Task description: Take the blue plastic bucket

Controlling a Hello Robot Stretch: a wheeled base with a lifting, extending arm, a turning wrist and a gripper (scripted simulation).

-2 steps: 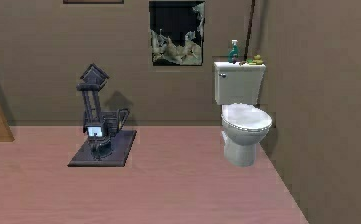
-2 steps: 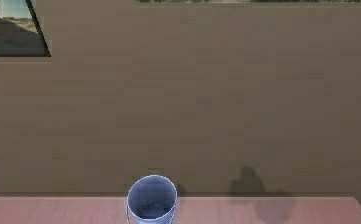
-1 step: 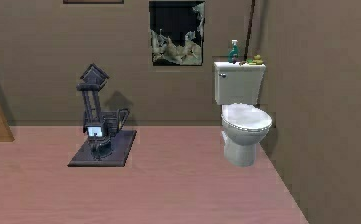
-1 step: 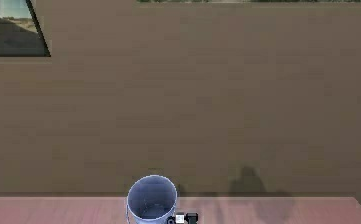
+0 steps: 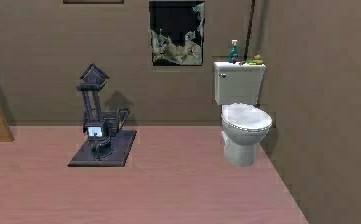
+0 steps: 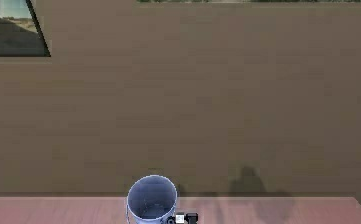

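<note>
One bucket [image 6: 151, 199] stands mouth up, axis vertical; one gripper [image 6: 177, 217] near it, and I cannot tell its fingers' state or hold. One toilet [image 5: 243, 120], one bottle [image 5: 234, 51].

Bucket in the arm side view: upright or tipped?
Upright. The blue bucket stands on the floor by the wall, with its round open rim facing up.

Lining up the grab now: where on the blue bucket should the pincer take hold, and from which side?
Likely the rim of the blue bucket, on the arm side view's right, where the pincer sits. It stands upright on the floor with its mouth open upward, so come down over the thin wall there.
</note>
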